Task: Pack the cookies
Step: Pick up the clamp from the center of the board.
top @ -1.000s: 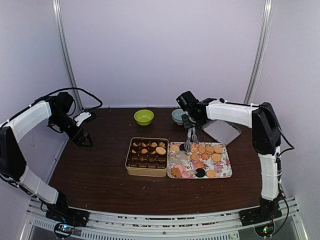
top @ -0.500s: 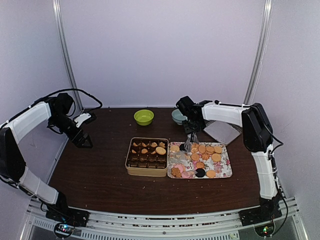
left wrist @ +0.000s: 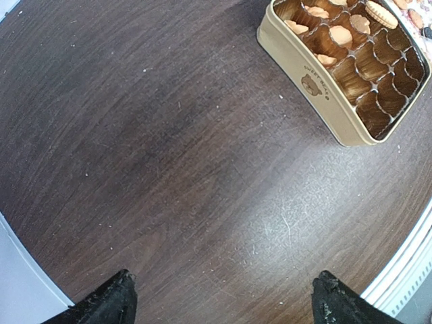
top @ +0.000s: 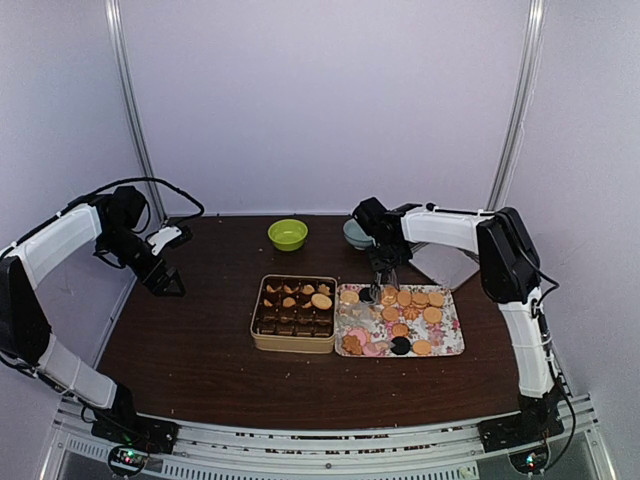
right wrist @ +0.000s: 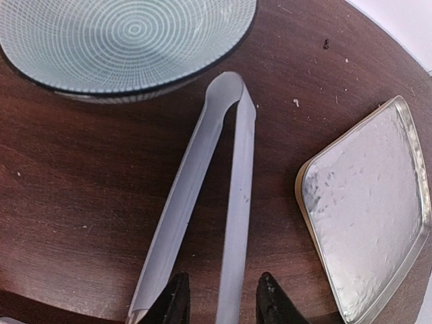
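The right gripper (right wrist: 221, 290) has its jaws drawn narrow about the two arms of a pair of clear plastic tongs (right wrist: 229, 196) and appears to hold them. The tongs' long axis runs from the blue bowl (right wrist: 128, 34) at the back, where their joined end points, toward the flowered tray (top: 443, 338). The working tips are out of the wrist view. From above they seem to reach the tray's far left corner.

Most of the cookies (top: 418, 300) lie loose on that tray, just nearward of these jaws. A few already sit in the paper cups of the tan tin (top: 257, 325), which touches the tray's left side. The right arm is plainly the nearer one, so the next pick probably falls to it.

The left gripper (left wrist: 223, 304) hangs with jaws wide and nothing between them over bare tabletop (left wrist: 169, 169), well apart from the tin.

A silver lid (right wrist: 368, 209) lies to the right of the tongs. The tin's side carries a small bear face and a line of print too small to read
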